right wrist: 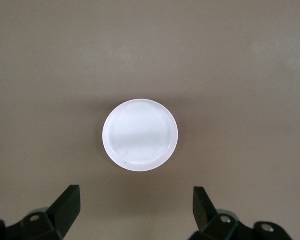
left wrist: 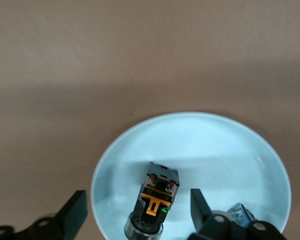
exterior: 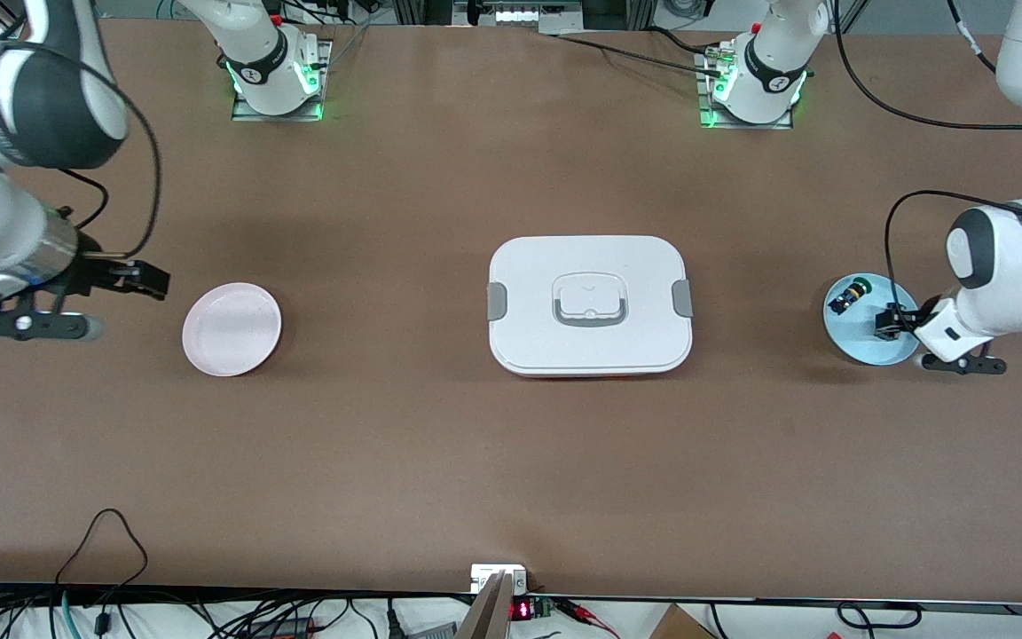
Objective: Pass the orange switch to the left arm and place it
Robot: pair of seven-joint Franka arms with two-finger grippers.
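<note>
The orange switch [left wrist: 155, 200], a small black body with orange marks, lies on the light blue plate [left wrist: 200, 145] at the left arm's end of the table. My left gripper [left wrist: 138, 198] is open and low over that plate [exterior: 857, 342], with the switch between its fingers and apart from them. In the front view the left gripper [exterior: 888, 321] hides the switch. My right gripper [exterior: 143, 277] is open and empty, beside the pink plate [exterior: 231, 329] at the right arm's end; its wrist view shows that plate [right wrist: 140, 135] ahead of the right gripper [right wrist: 135, 193].
The white box [exterior: 589, 303] with grey clips and handle lies flat in the middle of the table between the two plates. A black-and-blue switch with a green cap [exterior: 848, 294] lies on the blue plate too; it shows partly in the left wrist view [left wrist: 240, 212].
</note>
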